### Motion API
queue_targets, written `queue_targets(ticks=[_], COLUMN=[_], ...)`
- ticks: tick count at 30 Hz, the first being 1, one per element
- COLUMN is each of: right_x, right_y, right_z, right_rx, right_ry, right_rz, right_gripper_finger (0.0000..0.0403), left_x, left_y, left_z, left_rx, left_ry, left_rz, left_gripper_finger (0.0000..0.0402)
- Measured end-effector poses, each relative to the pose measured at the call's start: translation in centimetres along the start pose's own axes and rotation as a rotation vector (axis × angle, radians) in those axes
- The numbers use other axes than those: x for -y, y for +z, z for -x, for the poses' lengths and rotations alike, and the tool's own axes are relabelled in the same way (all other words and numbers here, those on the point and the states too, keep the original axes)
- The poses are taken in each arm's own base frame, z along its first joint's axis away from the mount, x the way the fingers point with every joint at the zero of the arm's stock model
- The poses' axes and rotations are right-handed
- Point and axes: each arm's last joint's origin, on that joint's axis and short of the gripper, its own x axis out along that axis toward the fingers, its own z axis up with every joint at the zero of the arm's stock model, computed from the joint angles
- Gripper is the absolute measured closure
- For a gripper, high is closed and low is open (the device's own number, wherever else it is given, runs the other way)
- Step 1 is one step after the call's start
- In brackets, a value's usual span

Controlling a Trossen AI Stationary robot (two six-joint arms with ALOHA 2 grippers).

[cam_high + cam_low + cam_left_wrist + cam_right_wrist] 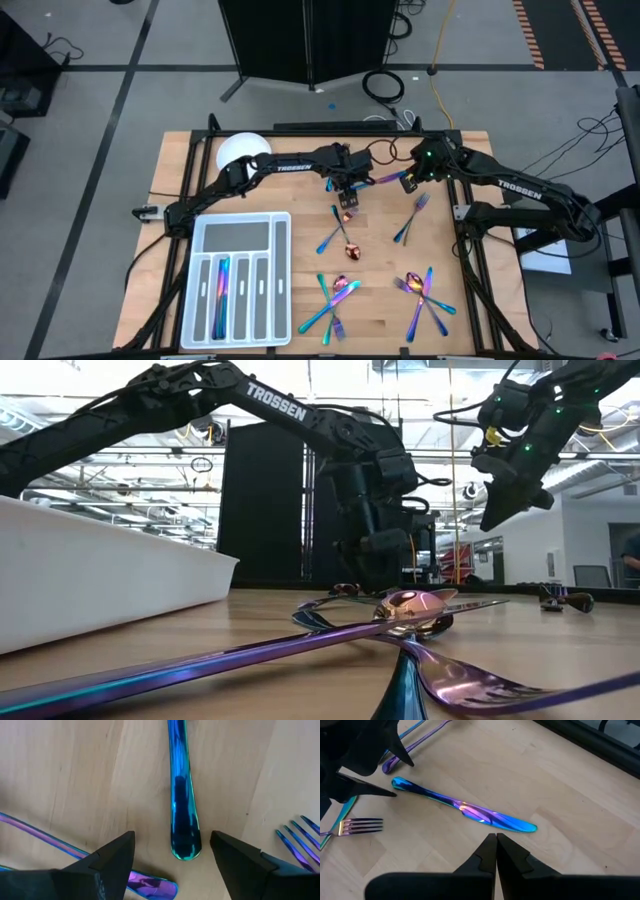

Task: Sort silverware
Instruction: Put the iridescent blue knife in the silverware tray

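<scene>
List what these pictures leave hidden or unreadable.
- Knife: in the high view, both arms cover its ends.
- Tray: pieces in its slots too small to tell type, high view.
- Left gripper: left wrist view cuts off its fingers at the bottom edge.

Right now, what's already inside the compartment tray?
In the high view, the tray holds iridescent silverware lying lengthwise in one narrow slot left of centre. The wide top compartment and the other slots look bare. Whether that slot holds one piece or several stacked cannot be told.
</scene>
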Motion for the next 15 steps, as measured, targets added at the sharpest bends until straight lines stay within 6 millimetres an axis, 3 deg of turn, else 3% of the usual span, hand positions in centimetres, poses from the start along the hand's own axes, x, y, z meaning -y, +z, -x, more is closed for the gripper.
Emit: queue_targets(ticks=[7, 15], right_x=[0.00, 0.00], right_y=[0.00, 0.03], right_z=[0.00, 0.01], right_rx=[0.000, 0.002], right_ry=[0.000, -0.002], right_rz=[0.000, 0.002], right_gripper_finger=[0.0403, 0.0403], left_x=[0.01, 0.14], left_y=[-0.03, -0.07], left_z=[-0.49, -0.61], left_rx=[-0.005, -0.009], left_ry=[-0.010, -0.011], left_rz=[-0.004, -0.002], left_gripper_finger=[0.0150, 0.0234])
